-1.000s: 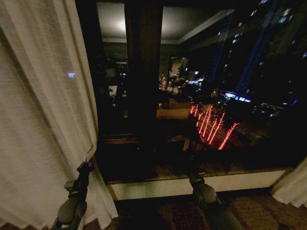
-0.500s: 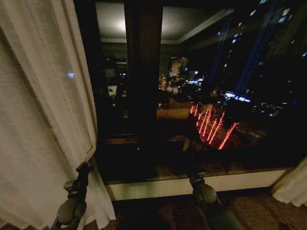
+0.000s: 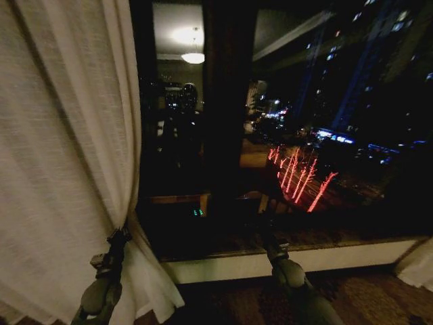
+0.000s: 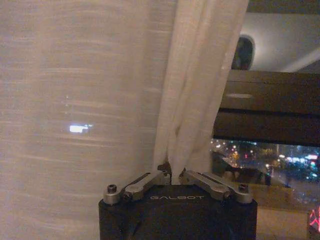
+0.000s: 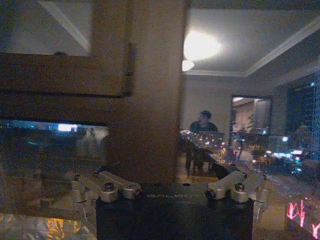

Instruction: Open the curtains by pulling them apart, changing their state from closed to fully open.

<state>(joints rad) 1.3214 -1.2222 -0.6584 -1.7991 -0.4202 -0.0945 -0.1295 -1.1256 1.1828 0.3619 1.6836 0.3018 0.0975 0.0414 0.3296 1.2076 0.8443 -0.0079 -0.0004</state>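
Observation:
The left curtain (image 3: 61, 169), a sheer cream-white panel, hangs along the left side of the dark window. My left gripper (image 3: 120, 235) is shut on this panel's inner edge low down. In the left wrist view the curtain fabric (image 4: 195, 100) gathers into a fold pinched in the left gripper (image 4: 171, 176). A corner of the right curtain (image 3: 416, 267) shows at the far right, by the floor. My right gripper (image 3: 260, 227) is raised in front of the window sill, well clear of either panel. In the right wrist view the right gripper (image 5: 170, 184) is open and holds nothing.
A dark wooden window post (image 3: 226, 115) stands between the panes, which reflect the room and city lights. A pale sill ledge (image 3: 325, 261) runs below the glass, with patterned carpet (image 3: 365, 301) under it.
The whole head view has shifted: the window post and right curtain now sit farther right. The left curtain's edge, still held by my left gripper, lies farther from the post.

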